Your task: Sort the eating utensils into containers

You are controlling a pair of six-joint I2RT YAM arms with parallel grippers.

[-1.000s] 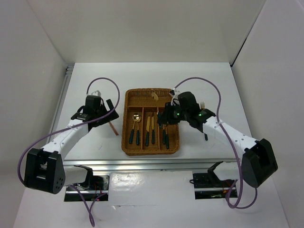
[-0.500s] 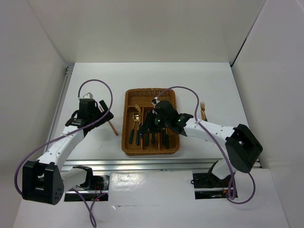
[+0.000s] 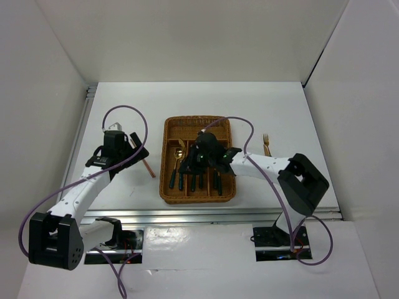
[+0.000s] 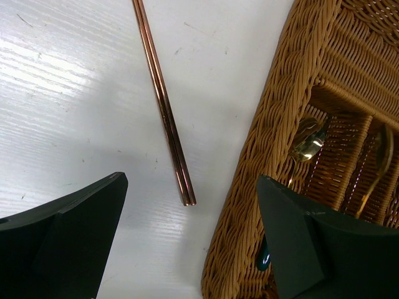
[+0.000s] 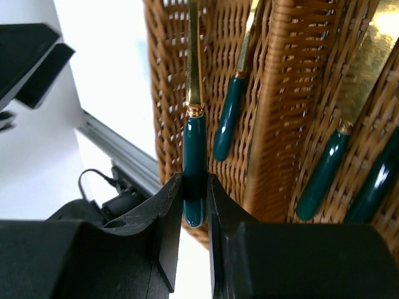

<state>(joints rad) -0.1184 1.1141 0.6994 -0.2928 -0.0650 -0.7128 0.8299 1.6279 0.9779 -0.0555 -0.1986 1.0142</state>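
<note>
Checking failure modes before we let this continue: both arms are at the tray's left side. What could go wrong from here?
1. The right gripper pinches the green-handled utensil only near its handle tip, so it may pivot or slip before release.
2. The open left gripper hovers over the chopsticks with one finger close by the wicker tray wall; descending could snag it.
3. Both arms crowd the tray's left edge and might collide.

Robotics lab cell: plain white panel walls (image 3: 187,37) are enclosing a white counter (image 3: 280,106); a silver aluminium rail (image 3: 206,215) is edging its near side; purple cables (image 3: 123,106) are looping off two white-and-black robot arms (image 3: 78,190).
</note>
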